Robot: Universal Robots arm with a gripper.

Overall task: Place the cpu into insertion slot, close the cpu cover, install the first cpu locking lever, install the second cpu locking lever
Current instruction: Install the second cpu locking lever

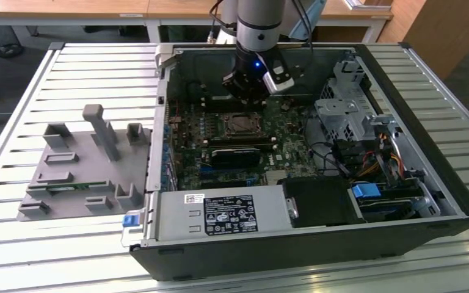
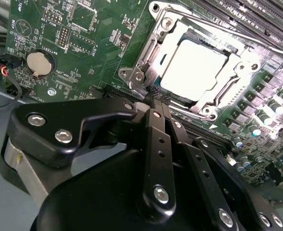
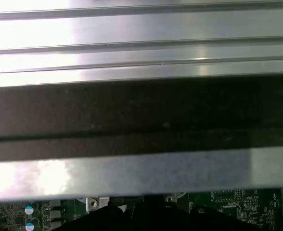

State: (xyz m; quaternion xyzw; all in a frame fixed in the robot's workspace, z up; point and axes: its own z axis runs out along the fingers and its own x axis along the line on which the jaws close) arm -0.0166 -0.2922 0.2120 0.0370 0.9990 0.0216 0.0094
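Note:
The cpu (image 2: pixel 195 65) lies flat in the insertion slot (image 1: pixel 239 125) on the green motherboard, its pale metal face showing. The silvery cpu cover (image 2: pixel 150 50) lies down around it as a frame. In the second wrist view my gripper (image 2: pixel 159 94) is shut, its black fingers (image 2: pixel 157 130) pressed together with nothing between them. Their tips hover at the socket's edge, close to a metal lever end (image 2: pixel 133 76); I cannot tell whether they touch it. In the exterior view the gripper (image 1: pixel 247 96) hangs inside the open case, just behind the socket.
A black card (image 1: pixel 234 156) sits in front of the socket, and a power supply (image 1: pixel 218 215) lies along the case front. The drive cage (image 1: pixel 344 116) and cables fill the exterior view's right. A grey fixture (image 1: pixel 80 165) stands on the slatted table. Memory slots (image 2: pixel 237 14) run beside the socket.

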